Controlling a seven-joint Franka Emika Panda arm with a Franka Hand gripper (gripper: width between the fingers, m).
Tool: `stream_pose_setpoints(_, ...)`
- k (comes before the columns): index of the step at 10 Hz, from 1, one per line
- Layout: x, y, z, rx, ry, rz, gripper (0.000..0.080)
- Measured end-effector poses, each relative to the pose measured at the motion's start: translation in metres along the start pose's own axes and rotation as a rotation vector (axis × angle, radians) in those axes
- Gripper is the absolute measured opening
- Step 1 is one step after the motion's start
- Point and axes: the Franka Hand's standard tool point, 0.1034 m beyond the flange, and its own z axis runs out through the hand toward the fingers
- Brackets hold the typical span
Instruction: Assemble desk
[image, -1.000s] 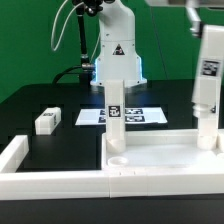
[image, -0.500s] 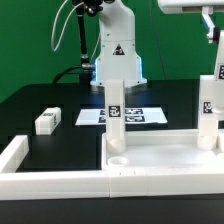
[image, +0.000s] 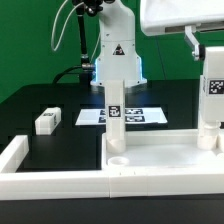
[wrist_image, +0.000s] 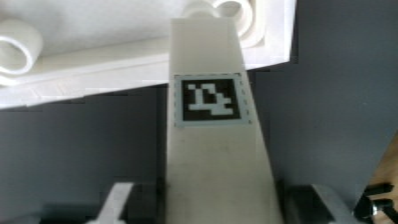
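The white desk tabletop (image: 165, 160) lies rim up at the front, and its round corner holes show in the wrist view (wrist_image: 18, 45). One tagged white leg (image: 116, 112) stands upright in the tabletop's corner toward the exterior view's left. My gripper (image: 208, 46) comes down from the top right, shut on a second tagged leg (image: 211, 100). That leg hangs upright over the tabletop's right corner. In the wrist view this leg (wrist_image: 214, 130) runs out from between my fingers (wrist_image: 121, 205) toward the tabletop (wrist_image: 107, 70). A third leg (image: 47, 121) lies loose on the black table at the left.
A low white border wall (image: 40, 182) runs along the front and turns back at the left. The marker board (image: 140, 116) lies flat behind the standing leg. The arm's base (image: 117, 55) stands at the back centre.
The held leg dropped at the right corner. My gripper's body now fills the exterior view's top right.
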Motion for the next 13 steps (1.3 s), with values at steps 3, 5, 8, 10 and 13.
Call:
stream_pose_setpoints(3, -0.002, -0.004, 0.002, 0.005, -0.003, -0.004, 0.0290)
stream_pose_setpoints(5, 0.004, -0.019, 0.012, 0.010, 0.018, -0.011, 0.0290)
stream_pose_setpoints(8, 0.004, -0.022, 0.023, 0.006, 0.023, -0.022, 0.0290)
stream_pose_setpoints(10, -0.001, -0.017, 0.027, 0.000, 0.011, -0.032, 0.0290)
stream_pose_setpoints(13, 0.000, -0.010, 0.031, -0.009, 0.008, -0.045, 0.0290)
